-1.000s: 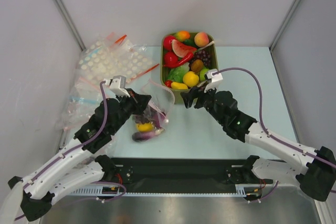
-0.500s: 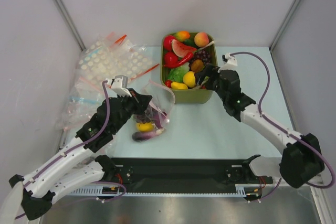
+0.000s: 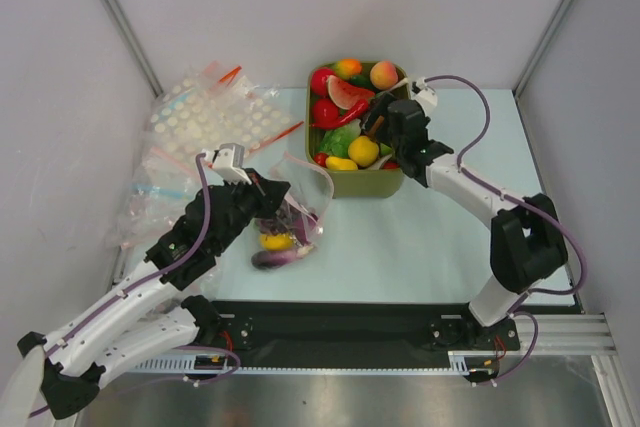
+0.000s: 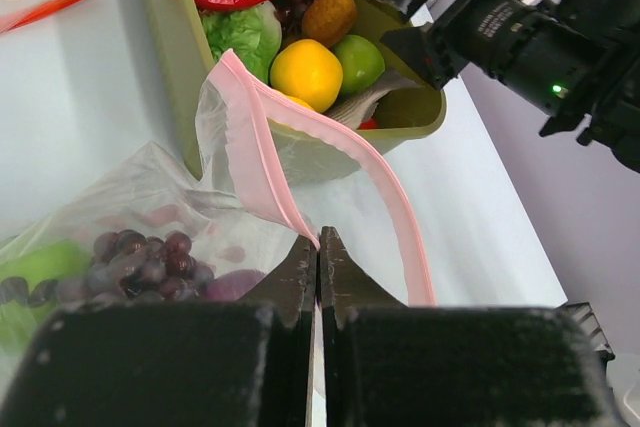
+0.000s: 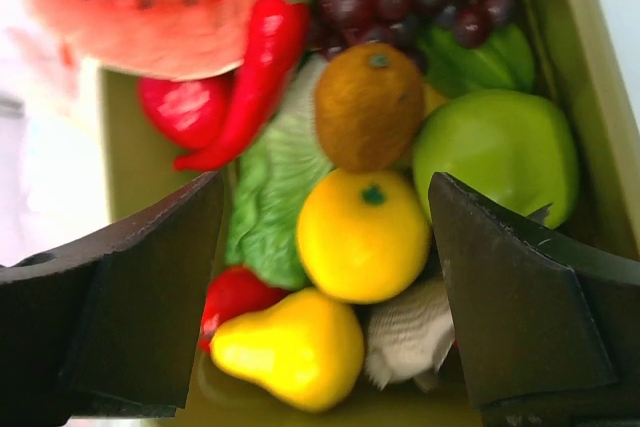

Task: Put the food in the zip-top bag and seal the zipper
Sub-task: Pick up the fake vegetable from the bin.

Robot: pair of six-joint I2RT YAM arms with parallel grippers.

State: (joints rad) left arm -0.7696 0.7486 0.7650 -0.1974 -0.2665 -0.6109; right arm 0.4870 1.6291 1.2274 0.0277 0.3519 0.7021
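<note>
Pale table (image 3: pixel 420 237), clear pink-rimmed bag (image 4: pixel 150 197) clenched in left pincer (image 4: pixel 318 247), right pincer (image 5: pixel 325 197) released

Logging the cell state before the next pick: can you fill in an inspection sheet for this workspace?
Surface: pale blue-green table.
Job's things: zip-top bag mouth open, some food inside; more in the green tub.
Clutter: dotted bags, blue-strip bag, at left.
Grippers: left gripper shut on the zip-top bag's pink rim; right gripper open over the tub.
Cables: purple cables along both arms, no snag seen.
Surroundings: grey walls, nothing else seen.
</note>
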